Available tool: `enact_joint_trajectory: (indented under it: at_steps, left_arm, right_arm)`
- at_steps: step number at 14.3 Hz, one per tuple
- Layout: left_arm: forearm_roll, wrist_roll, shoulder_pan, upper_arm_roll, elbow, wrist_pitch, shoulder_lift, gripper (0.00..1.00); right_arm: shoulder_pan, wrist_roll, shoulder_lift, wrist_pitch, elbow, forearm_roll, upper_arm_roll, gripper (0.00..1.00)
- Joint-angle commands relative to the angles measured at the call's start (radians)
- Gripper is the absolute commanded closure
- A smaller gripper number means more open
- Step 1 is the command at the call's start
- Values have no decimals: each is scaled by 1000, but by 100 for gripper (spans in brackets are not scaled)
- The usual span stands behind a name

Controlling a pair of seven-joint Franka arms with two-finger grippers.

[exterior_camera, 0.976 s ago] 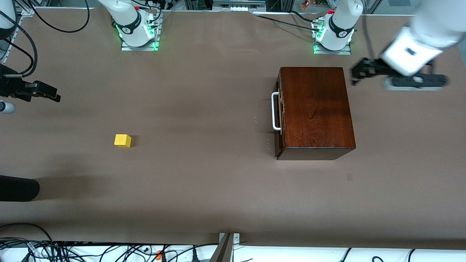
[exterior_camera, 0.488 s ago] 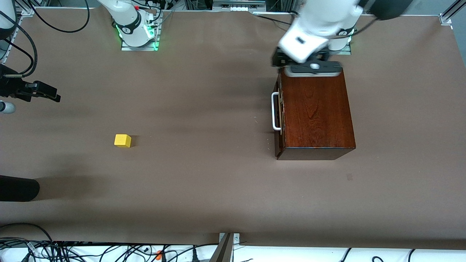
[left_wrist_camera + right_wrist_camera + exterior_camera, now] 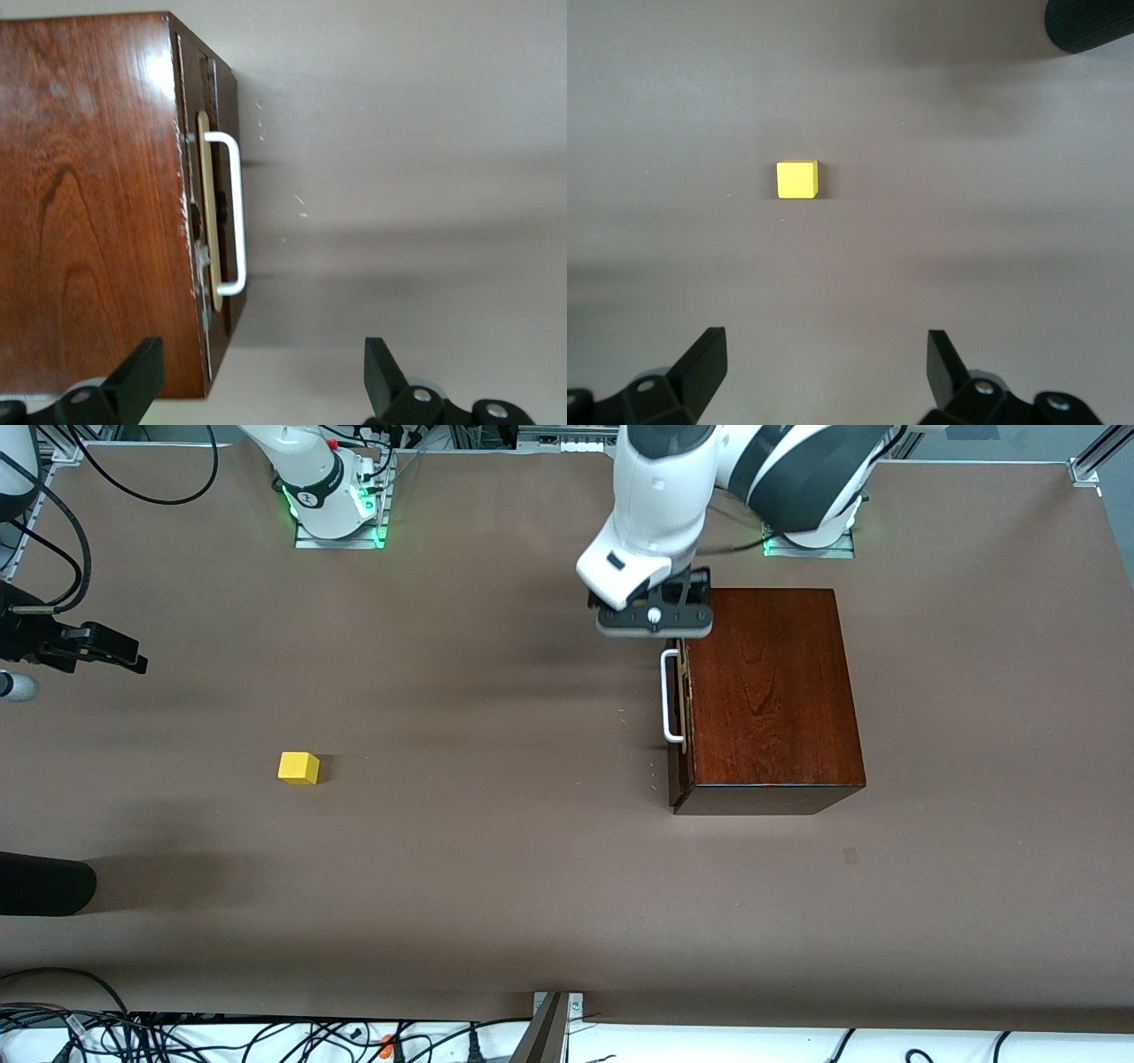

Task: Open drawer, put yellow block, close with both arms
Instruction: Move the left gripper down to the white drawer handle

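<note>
A: Left gripper [image 3: 654, 622] hangs over the corner of the box [image 3: 769, 691] that lies toward its own base, just above the drawer [image 3: 679, 700] front. Fingers [image 3: 137, 376] spread wide, nothing between them.

B: And the drawer sits flush in that glossy reddish-brown box, shut. The grain shows clearly on top. The dark front carries a white U-shaped bar handle [image 3: 669, 695], round and smooth, on a pale strip.

A: From the wrist, that handle [image 3: 229, 212] lies ahead of the open fingers, not touched.

B: Right gripper [image 3: 97, 648]?

A: It waits at the right arm's end of the table, up in the air. Its black, wedge-shaped fingers [image 3: 700, 367] stand apart, holding nothing.

B: The block [image 3: 299, 767], a small matte yellow cube with crisp edges, rests on the flat brown table [image 3: 496, 868], ahead of the right gripper and well apart from the left one and the box.
</note>
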Motion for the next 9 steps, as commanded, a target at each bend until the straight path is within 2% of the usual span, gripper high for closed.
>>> enact_joint_trajectory:
  at_steps: [1, 6, 9]
  left_arm:
    - [48, 7, -10, 4, 22, 36, 52, 0]
    - [143, -10, -25, 5, -31, 89, 127, 0]
    - [196, -62, -27, 5, -107, 174, 128, 0]
  right_arm:
    - [-10, 4, 11, -5, 24, 13, 6, 0]
    - [-10, 4, 11, -5, 24, 11, 6, 0]
    - [-10, 4, 12, -5, 24, 11, 6, 0]
